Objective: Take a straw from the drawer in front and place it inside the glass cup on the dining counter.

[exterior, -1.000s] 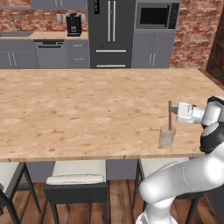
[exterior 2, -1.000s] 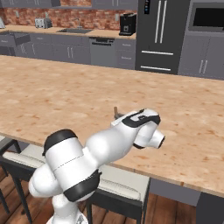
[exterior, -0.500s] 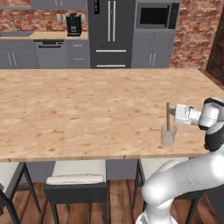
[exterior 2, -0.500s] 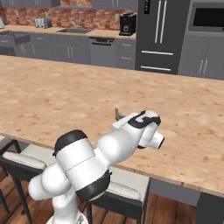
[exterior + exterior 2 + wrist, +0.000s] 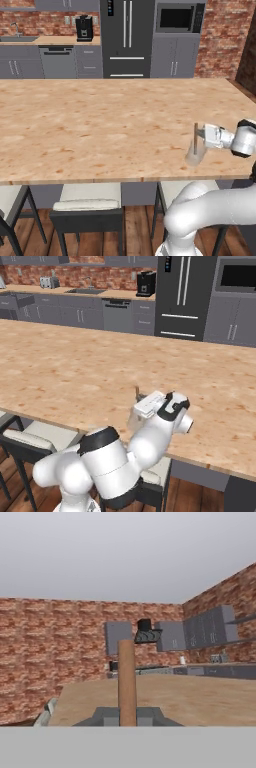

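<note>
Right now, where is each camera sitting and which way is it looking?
Left base view: behind the arm's left, looking forward over the dining counter; white arm at lower right, gripper holding the straw in the glass cup.
Right base view: behind the arm's right; arm at lower left.
Hand view: on the hand, looking along the upright straw toward brick walls.
Both base views share counter, straw, fridge.

The straw (image 5: pixel 195 138), a thin brownish stick, is standing upright at the right of the left base view, its lower end sitting inside the glass cup (image 5: pixel 195 153) and its top rising well above the rim. The cup, small and clear, is resting upright on the dining counter (image 5: pixel 100 125) near the front edge. In the hand view the straw (image 5: pixel 127 682) is running vertically through the lower centre.
</note>
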